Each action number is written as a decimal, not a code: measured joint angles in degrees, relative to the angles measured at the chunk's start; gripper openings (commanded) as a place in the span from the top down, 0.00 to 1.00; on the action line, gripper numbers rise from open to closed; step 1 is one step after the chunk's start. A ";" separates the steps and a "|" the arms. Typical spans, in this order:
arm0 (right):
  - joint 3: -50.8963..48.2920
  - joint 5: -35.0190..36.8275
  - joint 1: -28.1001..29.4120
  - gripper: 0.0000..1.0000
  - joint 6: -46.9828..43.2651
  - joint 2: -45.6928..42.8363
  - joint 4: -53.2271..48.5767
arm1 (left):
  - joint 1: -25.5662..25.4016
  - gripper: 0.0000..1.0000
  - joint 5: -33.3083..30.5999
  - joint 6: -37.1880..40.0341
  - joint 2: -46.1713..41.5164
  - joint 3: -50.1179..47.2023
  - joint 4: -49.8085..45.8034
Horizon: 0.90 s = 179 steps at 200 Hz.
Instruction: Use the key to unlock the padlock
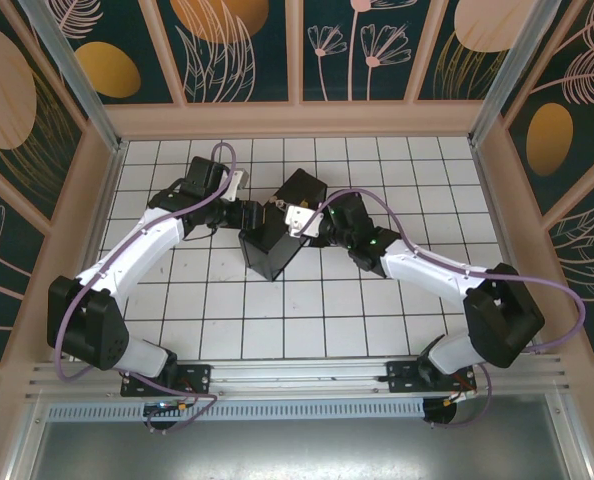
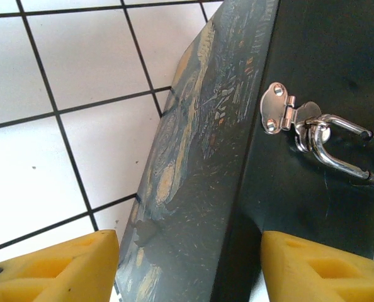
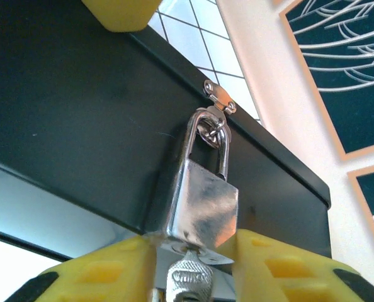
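From above, the left gripper [image 1: 242, 213] is reaching onto the left side of the black box [image 1: 269, 250], which is standing on the tiled table [image 1: 307, 310]. The right gripper [image 1: 302, 222] is pressing close to the box's right side, so the two tools are facing each other across it. In the left wrist view, the left gripper [image 2: 190, 251] is straddling the box with a wide hold, one yellow finger [image 2: 55, 267] lying against the painted lid and the other against the black wall. Ahead of it and to its right, a small metal hasp [image 2: 281, 113] is carrying the padlock's shackle [image 2: 338, 151]. In the right wrist view, the padlock [image 3: 203, 204] is hanging from that hasp straight ahead of the right gripper [image 3: 193, 248]. The gripper's fingers are standing narrow, just beside the lock's lower corners, and I cannot tell whether they are squeezing it. Between the fingers, under the lock's base, a ridged silvery piece that looks like the key [image 3: 190, 277] is sticking out towards the camera.
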 measured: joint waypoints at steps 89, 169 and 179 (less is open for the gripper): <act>0.02 0.00 0.00 0.67 0.57 -0.13 0.24 | 0.02 0.39 -0.04 -0.02 0.00 -0.02 0.02; 1.09 -3.65 -1.27 0.53 6.23 -1.05 -2.38 | 0.02 0.39 -0.02 -0.02 0.00 -0.04 0.07; 1.09 -3.54 -1.07 0.52 6.51 -1.42 -1.95 | 0.02 0.39 -0.04 -0.02 0.00 -0.09 0.13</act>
